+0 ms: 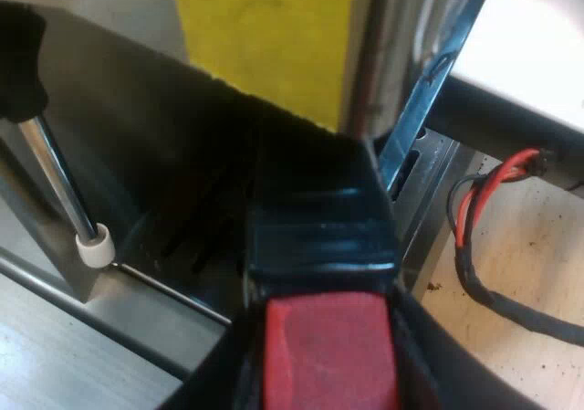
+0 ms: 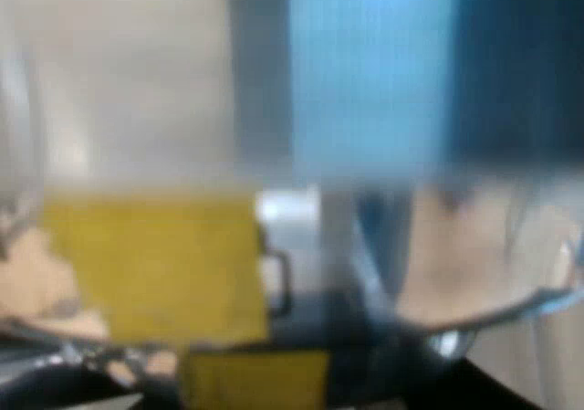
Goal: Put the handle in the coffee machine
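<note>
The holder's dark handle (image 1: 319,236) reaches from just in front of me into the shadowed underside of the espresso machine (image 1: 401,45). Its red end (image 1: 328,346) is nearest. My left gripper (image 1: 324,369) is shut on the handle at that red end, a black finger pressed against each side. The holder's metal head is hidden in the dark under the machine's front. In the right wrist view a yellow label (image 2: 155,264) on blurred metal and a blue patch (image 2: 365,72) stand close to my right gripper (image 2: 301,396).
A yellow label (image 1: 265,26) is stuck on the machine's shiny front. A steel steam wand (image 1: 59,191) with a white tip (image 1: 96,246) and a black knob (image 1: 18,63) hangs beside the handle. The slotted drip tray (image 1: 429,182) lies below, on a pale table (image 1: 529,264) flecked with grounds.
</note>
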